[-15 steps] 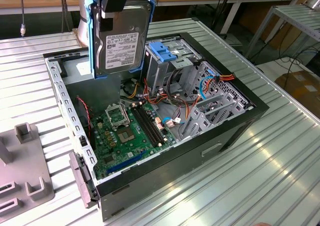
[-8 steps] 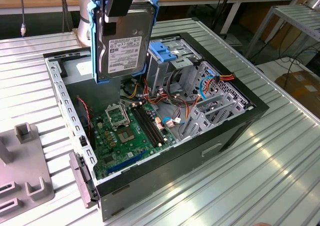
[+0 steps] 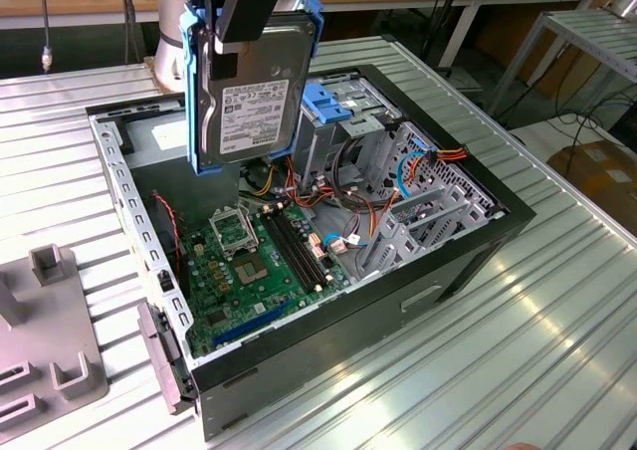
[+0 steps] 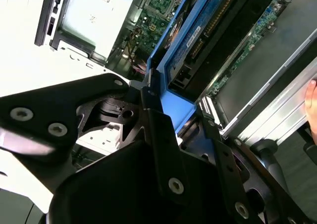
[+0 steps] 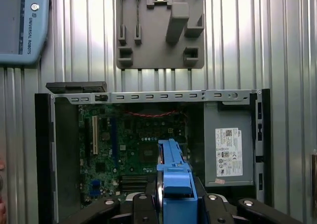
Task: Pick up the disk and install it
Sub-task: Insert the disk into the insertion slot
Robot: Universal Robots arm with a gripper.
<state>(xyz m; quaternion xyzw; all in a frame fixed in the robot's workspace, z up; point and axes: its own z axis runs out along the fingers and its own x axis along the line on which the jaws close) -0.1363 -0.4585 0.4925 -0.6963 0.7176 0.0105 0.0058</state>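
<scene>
Currently our black claw point(image 3: 254, 10) clamps the black-and-silver disk with blue plastic frame point(image 3: 254, 97) upright above the open black computer case point(image 3: 398, 321), at the exterior view's left of the grey metal cage point(image 3: 328, 151), likely for edgewise entry.

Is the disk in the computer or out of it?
Out. The black-and-silver hard drive in its blue frame hangs upright above the open black computer case, held by the gripper.

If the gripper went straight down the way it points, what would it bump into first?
Probably the green motherboard inside the open computer case. The gripper holds the disk on edge above it, so the disk's lower edge would likely land first, though the exact spot is unclear.
</scene>
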